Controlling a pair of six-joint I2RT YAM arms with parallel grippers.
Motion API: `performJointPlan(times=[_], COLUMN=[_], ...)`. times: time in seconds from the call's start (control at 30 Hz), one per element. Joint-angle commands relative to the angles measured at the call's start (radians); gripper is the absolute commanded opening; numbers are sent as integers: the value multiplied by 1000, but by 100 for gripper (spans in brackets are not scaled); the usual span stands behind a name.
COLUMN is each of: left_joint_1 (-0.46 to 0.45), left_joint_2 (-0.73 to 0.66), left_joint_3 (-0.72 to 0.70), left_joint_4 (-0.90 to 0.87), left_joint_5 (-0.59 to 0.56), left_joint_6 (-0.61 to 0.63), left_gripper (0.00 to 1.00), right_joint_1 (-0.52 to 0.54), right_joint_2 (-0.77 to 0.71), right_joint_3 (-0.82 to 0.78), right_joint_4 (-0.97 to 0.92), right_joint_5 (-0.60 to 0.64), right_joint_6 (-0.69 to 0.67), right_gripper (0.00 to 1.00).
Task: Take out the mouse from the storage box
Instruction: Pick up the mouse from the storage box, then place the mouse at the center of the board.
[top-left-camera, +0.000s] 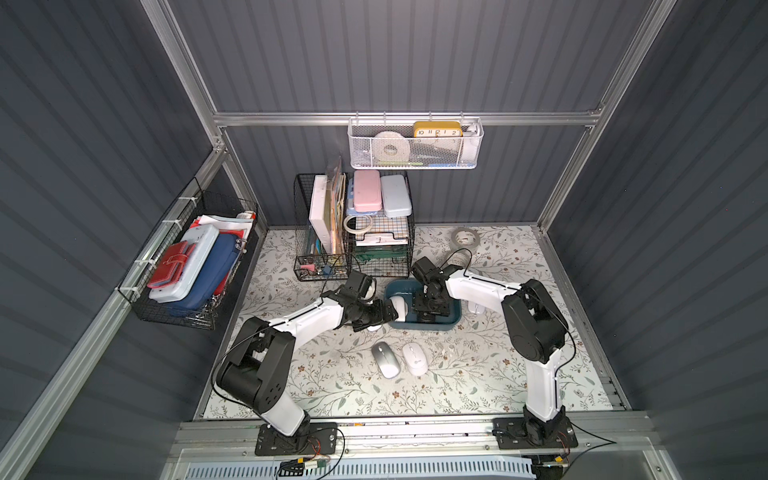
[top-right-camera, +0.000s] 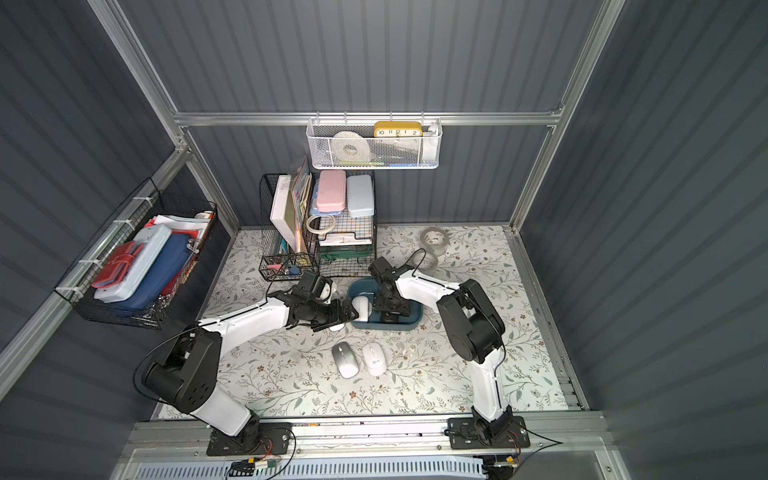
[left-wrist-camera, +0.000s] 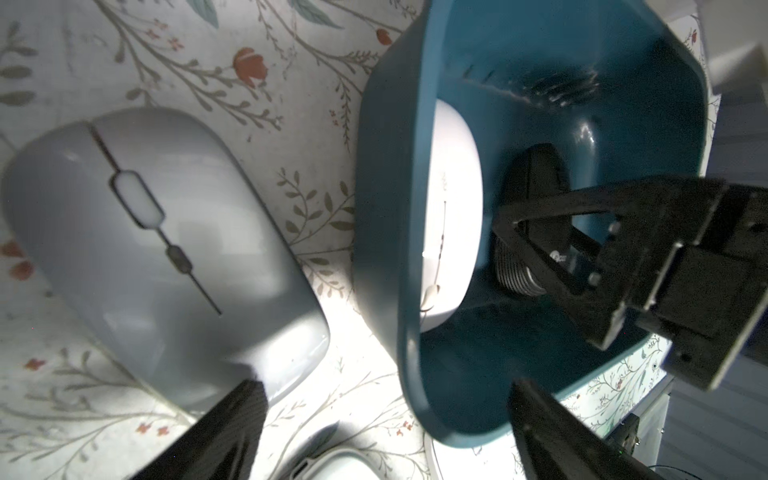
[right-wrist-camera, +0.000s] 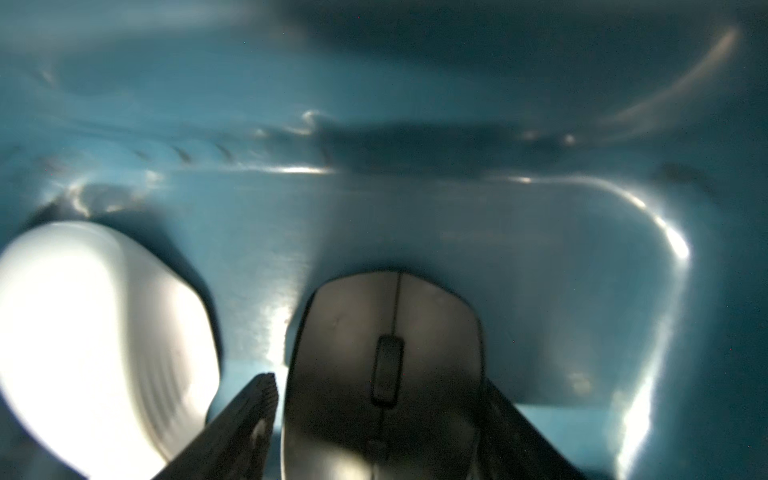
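Storage box (top-left-camera: 432, 325) sits on floral tabletop (top-left-camera: 478, 374) between dark ribbed walls (top-left-camera: 395, 54).

The yellow clock (top-left-camera: 437, 129) in the white basket (top-left-camera: 415, 158) shows the numbers 10, 11, 12, 1 and 2 on its face.

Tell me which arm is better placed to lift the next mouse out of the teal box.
Right. The right gripper is down inside the storage box, jaws either side of the black mouse. The left gripper hangs open by the box's rim, holding nothing.
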Motion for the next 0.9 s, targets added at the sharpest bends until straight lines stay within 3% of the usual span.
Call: performJointPlan(times=[0.0,0.27,0.87], left_joint_1=[-4,-4,-5], left_joint_2=[-45,-57,-69], left_joint_3=[-30,-35,-42], left_joint_4=[4,-1,-4], left_joint_5=[-5,-13,-17], left_joint_6=[1,6,6], left_gripper=[96,96,97], right_joint_1=[5,9,9], right_joint_2=[20,-18,-213], right_joint_3=[21,26,41], right_joint_4=[-6,-4,-87], right_joint_5=[0,6,111], right_joint_6=[1,-11,-45], right_gripper=[70,60,61])
